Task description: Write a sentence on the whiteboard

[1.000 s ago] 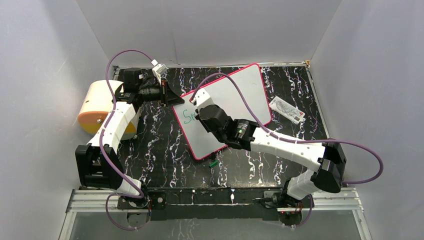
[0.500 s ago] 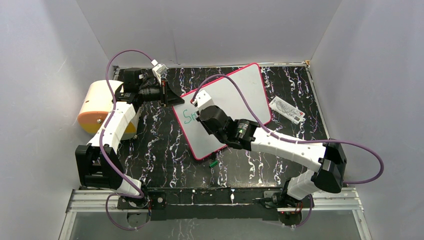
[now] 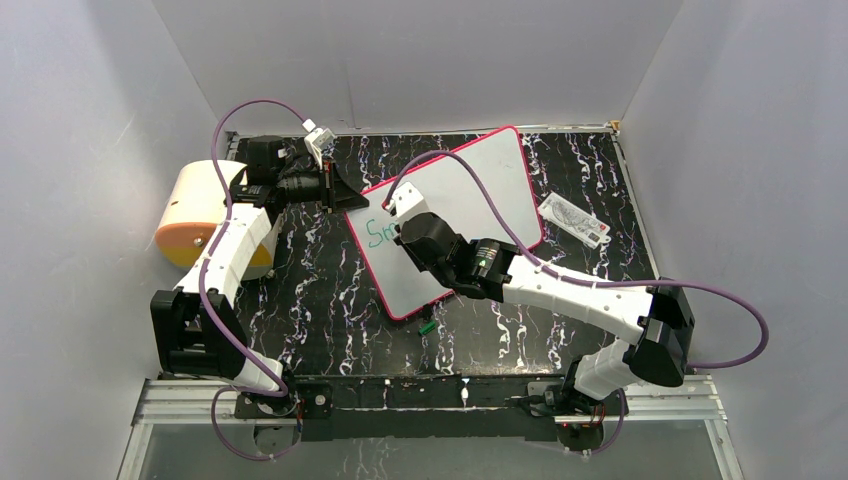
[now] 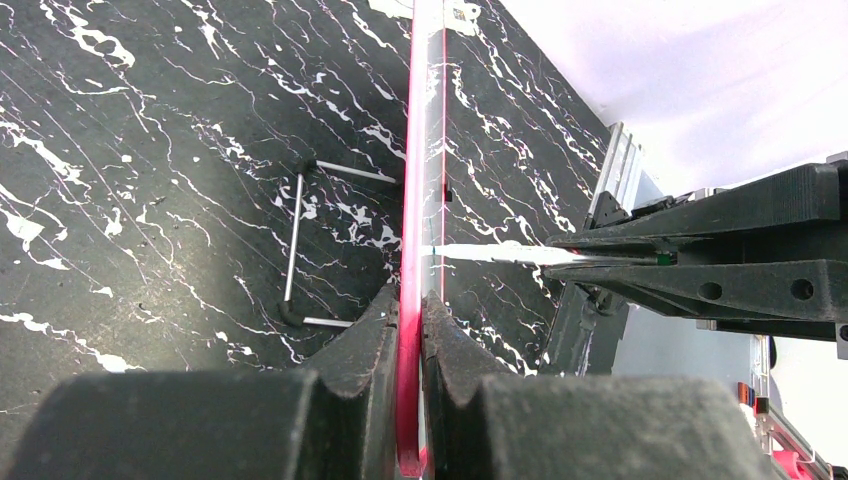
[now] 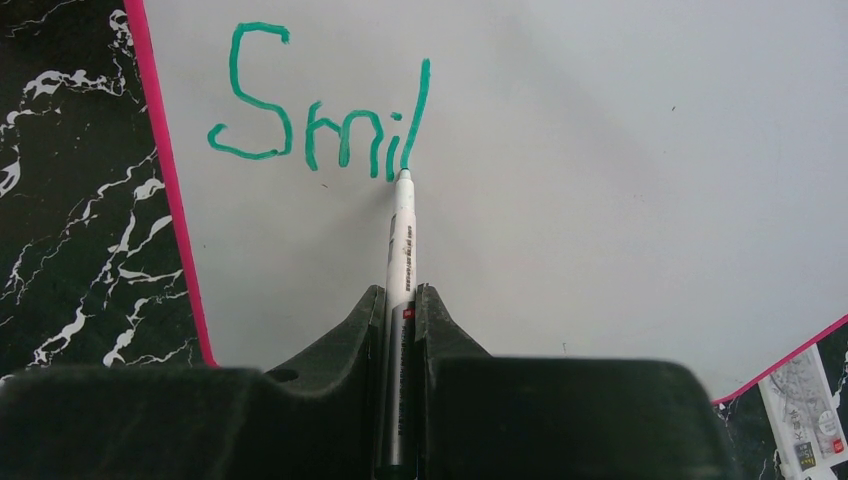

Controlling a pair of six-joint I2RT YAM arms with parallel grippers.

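The whiteboard lies tilted on the black marble table, white with a pink-red rim. My left gripper is shut on its left corner. In the left wrist view the rim runs edge-on between my left gripper's fingers. My right gripper is shut on a white marker, with the tip touching the board. The sentence reads "Smil" in teal-green. The marker tip sits at the foot of the "l". The writing also shows in the top view.
A white packet with a red mark lies right of the board and shows in the right wrist view. A green cap lies near the board's near corner. A cream and orange roll sits at the left. A wire stand lies on the table.
The teal writing has grown to the right from "Sm" to "Smil". My right gripper has shifted slightly down and toward the front with the marker. The left arm has not moved.
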